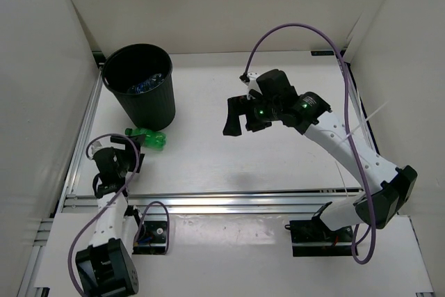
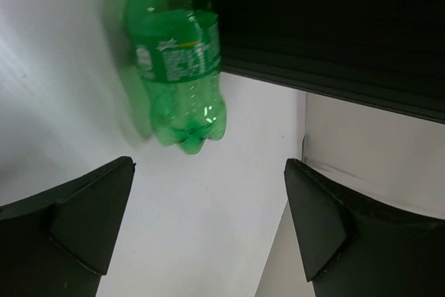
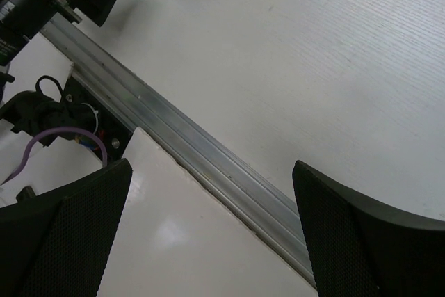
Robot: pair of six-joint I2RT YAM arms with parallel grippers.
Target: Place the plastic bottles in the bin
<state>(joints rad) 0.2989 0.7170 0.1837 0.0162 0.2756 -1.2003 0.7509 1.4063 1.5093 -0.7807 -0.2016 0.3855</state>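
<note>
While the green bottle [image 1: 147, 138] is lying on the desk [image 1: 278, 165] just beside the bin [image 1: 149, 106], left jaws are gaping wide and empty near it, right jaws likewise but well away from it; it's looking light, crushable, slippery, and its labelled middle is inviting the pinch.

Overhead looking down, wrists close, seemingly sharing green bottle [image 2: 179, 74]

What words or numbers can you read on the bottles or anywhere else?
green bottle label: white and yellow marks, too blurred to read.
Blue labels on the clear bottles inside the bin: too small to read.
No other writing can be made out in any view.
</note>
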